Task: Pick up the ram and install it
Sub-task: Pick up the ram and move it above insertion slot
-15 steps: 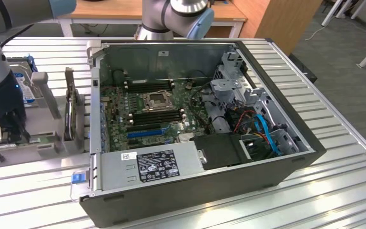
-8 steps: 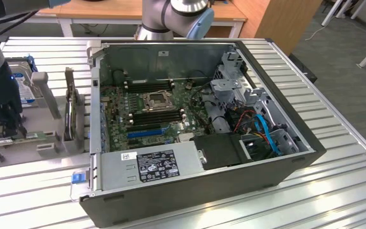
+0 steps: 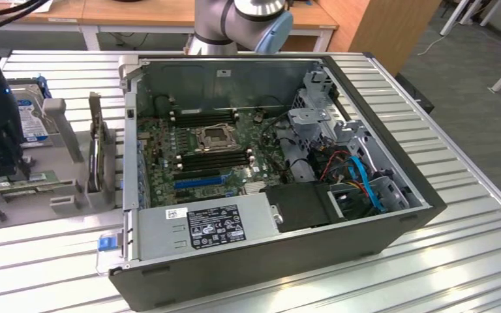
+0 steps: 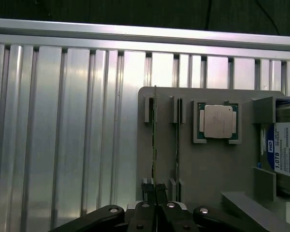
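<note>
With the gripper (image 4: 154,193) clamped on the ram (image 4: 154,130), edge-up at nine o'clock of the case (image 3: 320,215): light, stiff, fragile; best pinched mid-edge.

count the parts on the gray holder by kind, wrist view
ram: 2, standing on edge in the slots
cpu: 1
hard drive: 1
total: 4
</note>
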`<state>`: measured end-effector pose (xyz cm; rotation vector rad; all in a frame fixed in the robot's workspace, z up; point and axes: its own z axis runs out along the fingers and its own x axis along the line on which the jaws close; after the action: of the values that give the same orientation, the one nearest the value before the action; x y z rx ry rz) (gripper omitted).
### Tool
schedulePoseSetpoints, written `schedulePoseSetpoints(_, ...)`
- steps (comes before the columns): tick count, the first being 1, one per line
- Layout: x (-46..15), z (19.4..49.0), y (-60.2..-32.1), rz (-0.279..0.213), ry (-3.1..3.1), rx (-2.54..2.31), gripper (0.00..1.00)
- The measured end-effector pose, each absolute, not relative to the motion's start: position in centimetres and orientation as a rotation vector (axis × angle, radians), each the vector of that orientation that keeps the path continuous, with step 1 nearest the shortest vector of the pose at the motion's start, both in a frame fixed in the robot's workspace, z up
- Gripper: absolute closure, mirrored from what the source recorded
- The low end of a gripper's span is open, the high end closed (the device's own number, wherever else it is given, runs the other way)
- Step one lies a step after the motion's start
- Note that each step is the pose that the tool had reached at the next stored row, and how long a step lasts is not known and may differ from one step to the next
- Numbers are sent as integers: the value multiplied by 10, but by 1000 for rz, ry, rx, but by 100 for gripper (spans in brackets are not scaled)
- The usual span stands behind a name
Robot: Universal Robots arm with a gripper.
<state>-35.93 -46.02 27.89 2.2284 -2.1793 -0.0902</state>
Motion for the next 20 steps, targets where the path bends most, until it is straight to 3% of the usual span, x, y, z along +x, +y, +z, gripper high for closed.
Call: schedulePoseSetpoints(20,-359,315,-460,-90,-2179,2228,88)
